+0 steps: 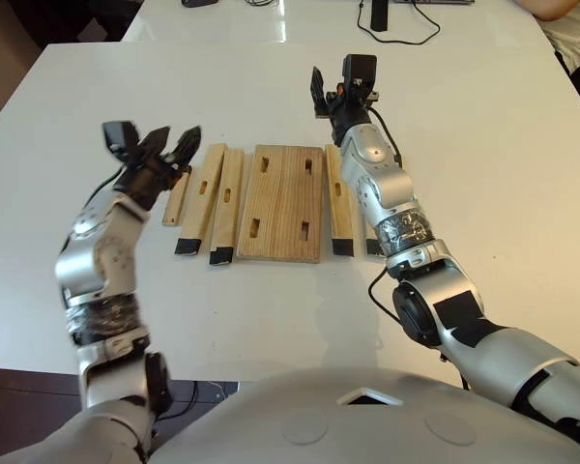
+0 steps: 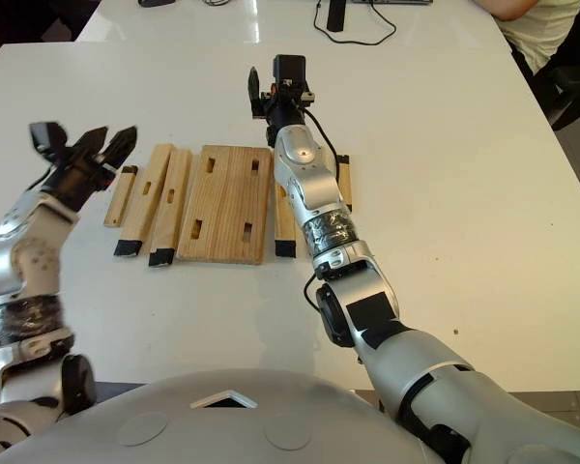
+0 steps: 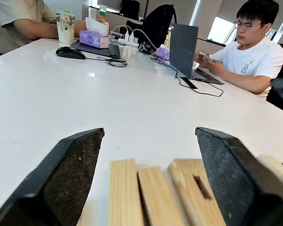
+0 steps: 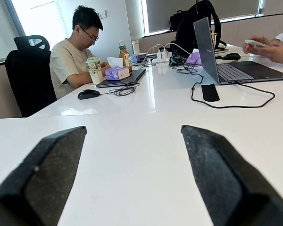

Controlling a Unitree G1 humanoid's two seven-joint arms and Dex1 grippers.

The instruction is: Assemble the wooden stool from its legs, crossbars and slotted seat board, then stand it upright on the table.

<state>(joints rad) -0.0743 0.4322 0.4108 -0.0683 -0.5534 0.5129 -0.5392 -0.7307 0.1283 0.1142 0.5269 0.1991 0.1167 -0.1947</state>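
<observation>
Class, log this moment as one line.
unassembled: seat board and legs flat on table | left gripper: open, empty, by left legs | right gripper: open, empty, beyond seat board

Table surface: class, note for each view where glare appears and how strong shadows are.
Left eye view: a glare streak on the far table; only a faint shadow edges the seat board. Left wrist view: a small bright spot shines near the mouse. Right wrist view: window light sheens the tabletop beside the laptop.
</observation>
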